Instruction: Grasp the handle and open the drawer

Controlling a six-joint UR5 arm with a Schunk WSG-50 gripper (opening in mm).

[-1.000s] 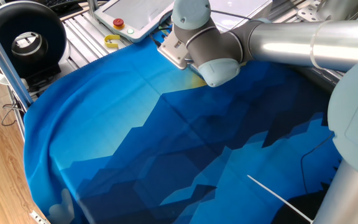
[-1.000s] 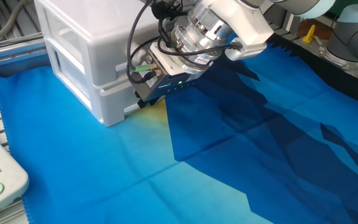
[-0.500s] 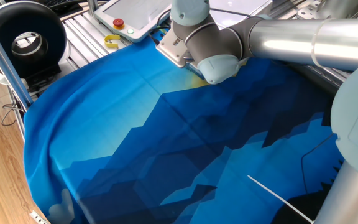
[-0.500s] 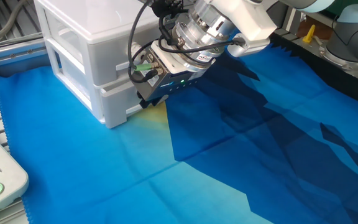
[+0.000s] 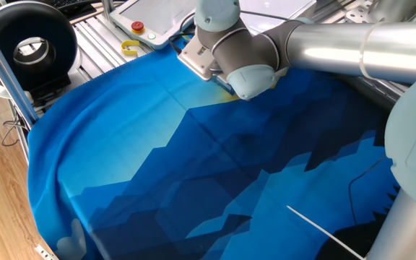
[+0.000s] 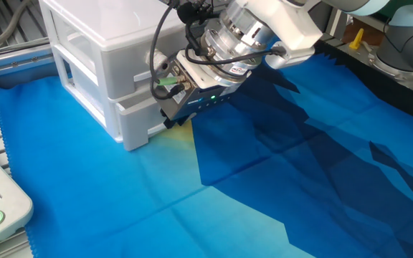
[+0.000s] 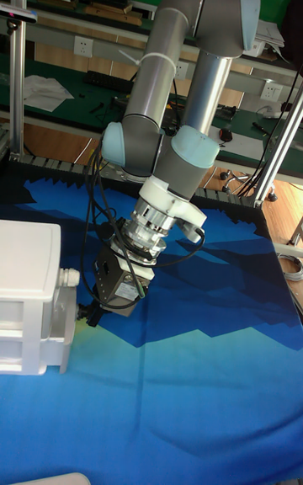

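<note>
Cloth [image 6: 278,179] in blue shades with a yellow patch covers the table, and on it stands one white plastic cabinet [image 6: 99,43], its drawer [image 6: 138,115] fronts stacked one above another. One grey arm [image 7: 181,72] reaches down to the cabinet's front. Its gripper [image 6: 169,118] is pressed close against the lower drawer, with the yellow patch of cloth just beneath the fingers. The handle lies hidden behind the gripper body in all three views, so whether the closed fingers are clenched on it cannot be told. A green light glows on the gripper's side, and black cables loop from the wrist above the fingers. Well away from the fingers, beyond the cloth's edge, lies one flat white panel [image 5: 154,18] bearing one red round button [image 5: 137,27], and one yellow hook-shaped piece [image 5: 131,48] sits beside it. One black ring-shaped device [image 5: 27,40] stands farther off. No writing or brand can be read anywhere.
</note>
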